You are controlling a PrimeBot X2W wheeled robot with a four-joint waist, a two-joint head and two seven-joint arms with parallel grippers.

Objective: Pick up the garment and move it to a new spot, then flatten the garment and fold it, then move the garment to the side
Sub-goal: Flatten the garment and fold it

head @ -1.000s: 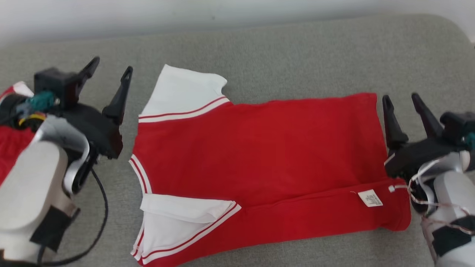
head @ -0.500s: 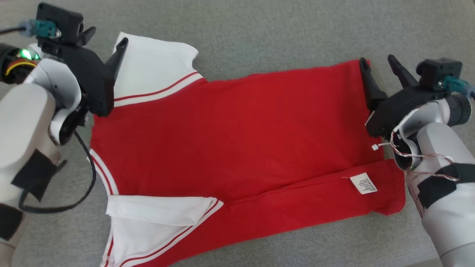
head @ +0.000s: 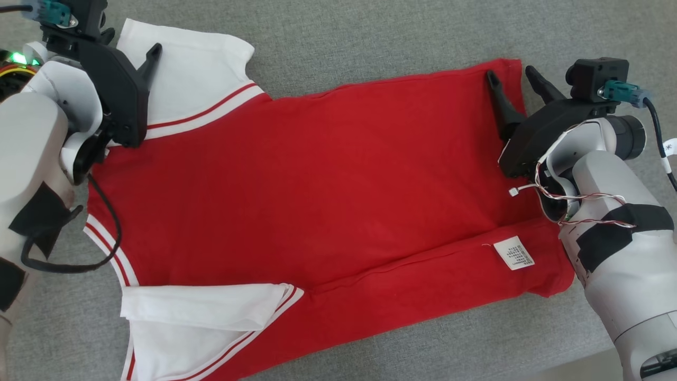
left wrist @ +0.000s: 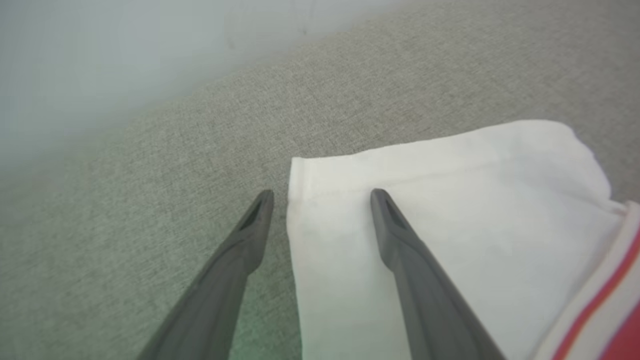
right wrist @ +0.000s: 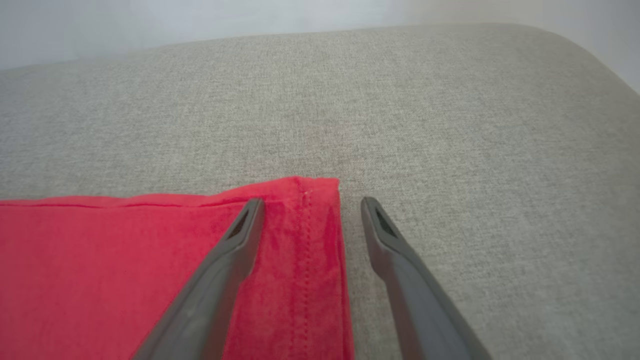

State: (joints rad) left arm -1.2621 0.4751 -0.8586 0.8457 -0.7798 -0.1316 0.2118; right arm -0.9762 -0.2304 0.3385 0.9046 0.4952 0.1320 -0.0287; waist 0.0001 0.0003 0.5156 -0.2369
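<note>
Lying flat on a big grey cushion [head: 370, 32] is a red shirt [head: 317, 185]. It is spread out sideways and takes up most of the middle. The cushion is rough woven cloth with a round corner, and a pale wall [right wrist: 200, 15] is behind it. The shirt is soft and smooth, with only a few small wrinkles. Its near side is folded over in a long strip.

Two fat white arms reach in, one from each side. The left arm [head: 31, 159] has a black cable [head: 100, 233] looping off it.

The shirt has two short white sleeves with thin red stripes. The far sleeve [head: 190, 69] lies flat and open. The near sleeve [head: 201, 312] is folded over on itself.

The left gripper [left wrist: 321, 194] is at the far sleeve. Its two long dark fingers are spread wide and hold nothing. One finger is over the white cloth and the other is over the grey cushion, just beside it. The sleeve's straight side edge runs between them.

The right gripper [right wrist: 311, 201] is at the far bottom corner [right wrist: 320, 187] of the shirt. Its fingers are spread wide too, with nothing pinched. One finger is over the red cloth and the other is over the grey cushion, so the stitched hem sits between them. I cannot tell if the tips touch the cloth.

A little white label [head: 514, 253] with tiny print is on the folded strip, near the right arm [head: 619, 254].
</note>
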